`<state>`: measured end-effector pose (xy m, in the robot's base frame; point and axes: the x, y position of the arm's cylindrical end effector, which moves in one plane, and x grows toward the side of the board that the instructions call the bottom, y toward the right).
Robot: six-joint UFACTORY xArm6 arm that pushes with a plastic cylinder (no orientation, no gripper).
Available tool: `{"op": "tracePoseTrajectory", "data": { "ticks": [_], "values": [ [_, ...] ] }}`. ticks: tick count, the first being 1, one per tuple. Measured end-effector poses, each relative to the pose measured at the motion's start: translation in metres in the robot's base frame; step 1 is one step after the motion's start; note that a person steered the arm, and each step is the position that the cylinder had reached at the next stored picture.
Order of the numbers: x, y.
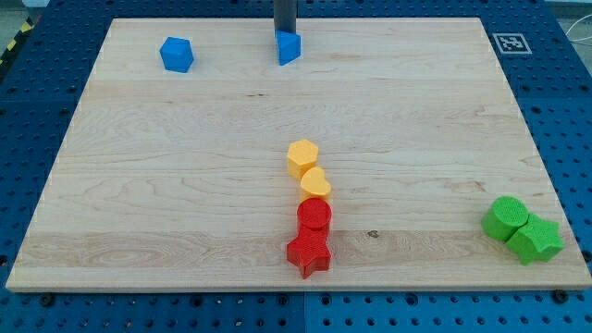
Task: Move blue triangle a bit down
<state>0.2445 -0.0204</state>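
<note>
Eight blocks sit on the wooden board (185,185), and the blue triangle (289,47) is the one I care about: it lies near the view's top edge, a little left of centre. My tip (284,32) comes down as a dark rod from the view's top and ends right at the triangle's upper edge, touching it or nearly so; being a plain rod, it has nothing to spread or pinch. A blue cube-like block (176,55) rests well apart toward the view's left. Lower down, mid-board, a yellow hexagon (302,157), a yellow rounded block (315,184), a red cylinder (314,217) and a red star (309,253) form a touching column. At the view's bottom right, a green cylinder (506,217) touches a green star-like block (536,240)
</note>
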Motion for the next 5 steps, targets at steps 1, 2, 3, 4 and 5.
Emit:
{"op": "tracePoseTrajectory", "data": {
  "ticks": [1, 2, 3, 4, 5],
  "values": [
    [0.022, 0.000],
    [0.047, 0.000],
    [0.072, 0.000],
    [0.101, 0.000],
    [0.105, 0.000]
  ]
}}
